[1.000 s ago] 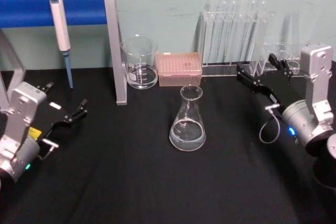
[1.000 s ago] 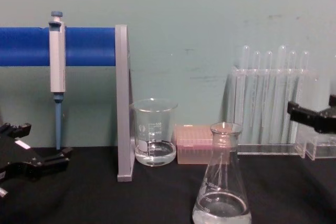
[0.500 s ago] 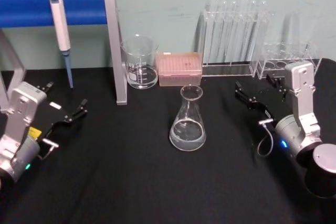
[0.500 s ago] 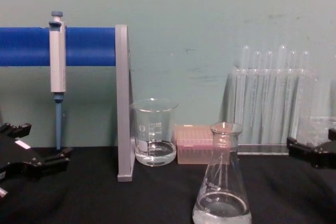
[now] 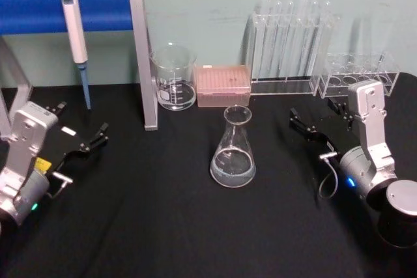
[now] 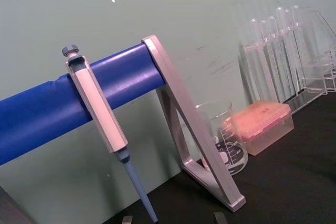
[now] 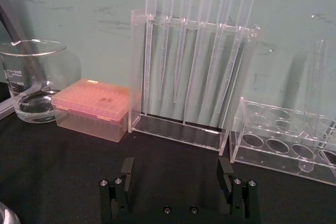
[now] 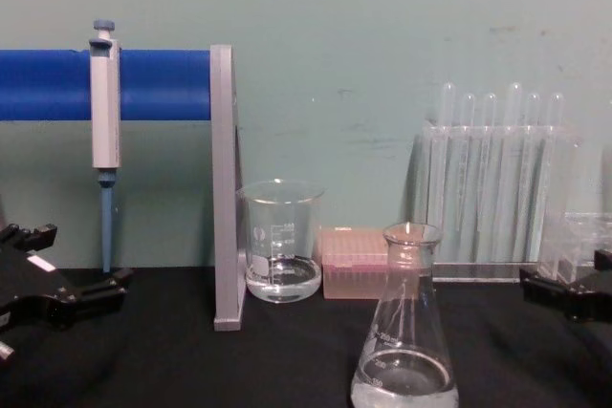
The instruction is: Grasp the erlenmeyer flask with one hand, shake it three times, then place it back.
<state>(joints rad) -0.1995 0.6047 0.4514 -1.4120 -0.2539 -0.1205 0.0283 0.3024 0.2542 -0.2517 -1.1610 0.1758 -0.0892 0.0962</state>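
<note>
The erlenmeyer flask (image 5: 232, 150) stands alone mid-tabletop (image 5: 163, 226), bare cloth all round. Right gripper (image 5: 319, 116) spread wide at its 3 o'clock; left gripper (image 5: 81, 127) open at 9 o'clock.

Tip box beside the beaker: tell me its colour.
The tip box is translucent pink, beside the beaker; it shows best in the right wrist view.

A clear erlenmeyer flask (image 5: 232, 151) is seen on a black tablecloth (image 5: 163, 226), with a blue bar (image 5: 39, 10) and pink box (image 5: 223, 84) behind.
</note>
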